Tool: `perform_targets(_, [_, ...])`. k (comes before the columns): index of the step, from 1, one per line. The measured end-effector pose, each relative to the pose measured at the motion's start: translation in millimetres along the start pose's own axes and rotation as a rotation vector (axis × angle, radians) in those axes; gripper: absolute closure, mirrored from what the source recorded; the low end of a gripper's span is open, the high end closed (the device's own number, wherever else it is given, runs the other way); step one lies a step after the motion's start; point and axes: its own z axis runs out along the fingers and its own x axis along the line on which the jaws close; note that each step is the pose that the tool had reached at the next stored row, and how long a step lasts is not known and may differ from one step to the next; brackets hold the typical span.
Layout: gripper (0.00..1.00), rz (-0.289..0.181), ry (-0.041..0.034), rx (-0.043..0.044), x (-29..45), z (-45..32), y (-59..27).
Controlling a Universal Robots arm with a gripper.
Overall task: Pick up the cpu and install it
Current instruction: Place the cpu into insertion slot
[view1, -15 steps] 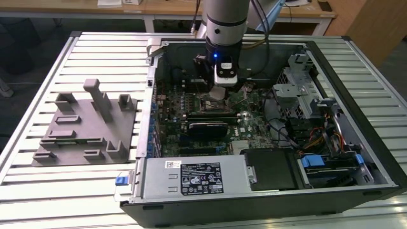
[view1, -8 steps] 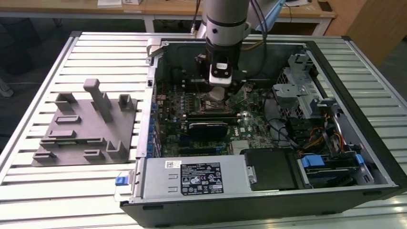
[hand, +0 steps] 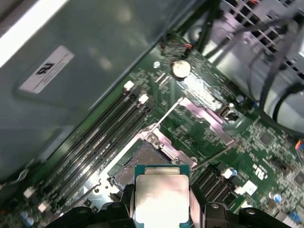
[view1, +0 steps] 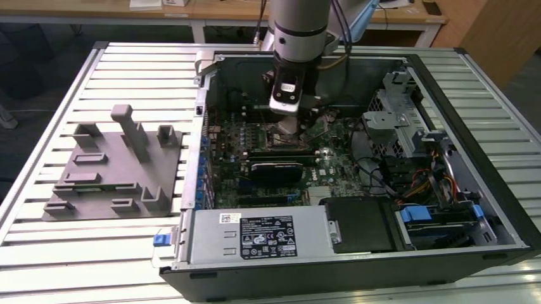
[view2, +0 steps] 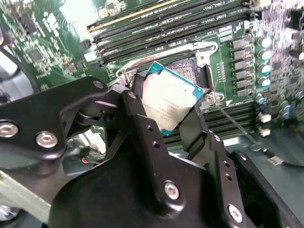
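Note:
The cpu [view2: 167,100] [hand: 160,197] is a flat square chip with a silvery top and a teal rim, held between the black fingers [view2: 142,118] of my gripper [view2: 164,111]. It hangs tilted just above the open motherboard socket [view2: 190,66] [hand: 137,159], whose metal frame is swung open. In the exterior view the gripper [view1: 287,123] reaches down inside the open computer case [view1: 338,158], over the motherboard's middle.
Memory slots [hand: 109,128] run beside the socket, with capacitors [view2: 263,57] on its other side. A grey fixture block [view1: 114,168] sits on the slatted table at the exterior view's left. The power supply [view1: 253,234], drive cage [view1: 401,120] and cables crowd the case.

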Motion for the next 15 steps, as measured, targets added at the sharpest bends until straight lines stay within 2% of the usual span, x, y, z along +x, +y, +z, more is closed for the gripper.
perform_targets(15, [0.46,0.272,-0.0162,0.0027,0.0,4.3,-0.2])
